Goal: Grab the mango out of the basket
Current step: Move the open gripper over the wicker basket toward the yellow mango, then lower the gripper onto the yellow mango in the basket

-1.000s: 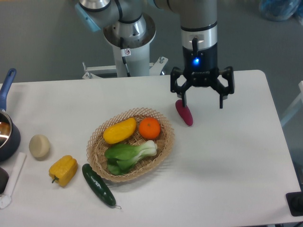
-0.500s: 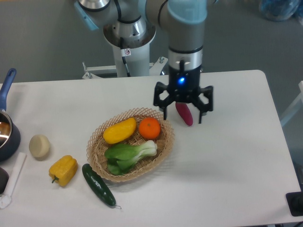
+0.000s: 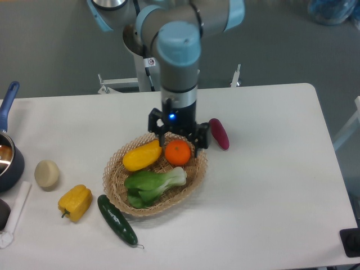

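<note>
Camera view from above takes in a white tabletop [image 3: 270,185] with grey floor behind it. A shallow round tan wicker basket [image 3: 115,191] holds the smooth yellow oblong mango [image 3: 142,155] at its upper left, a round orange [image 3: 178,152] and a green bok choy [image 3: 153,184]. The pincer [image 3: 178,142], fingers spread and empty, hangs over the basket's far rim by the orange; a second ago it stood further right, above the dark red oblong vegetable [image 3: 219,133]. No writing is legible.
</note>
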Robot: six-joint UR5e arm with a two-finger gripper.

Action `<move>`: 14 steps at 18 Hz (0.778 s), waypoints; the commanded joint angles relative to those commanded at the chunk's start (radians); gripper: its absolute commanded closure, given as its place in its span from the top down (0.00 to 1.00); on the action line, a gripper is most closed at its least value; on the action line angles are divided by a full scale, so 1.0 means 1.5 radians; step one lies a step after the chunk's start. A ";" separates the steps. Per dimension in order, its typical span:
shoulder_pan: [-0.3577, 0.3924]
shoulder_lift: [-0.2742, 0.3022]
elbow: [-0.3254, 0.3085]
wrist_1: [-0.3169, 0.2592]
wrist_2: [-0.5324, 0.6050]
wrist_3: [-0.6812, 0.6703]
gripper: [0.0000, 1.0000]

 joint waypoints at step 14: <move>-0.044 -0.055 -0.035 -0.004 0.000 0.138 1.00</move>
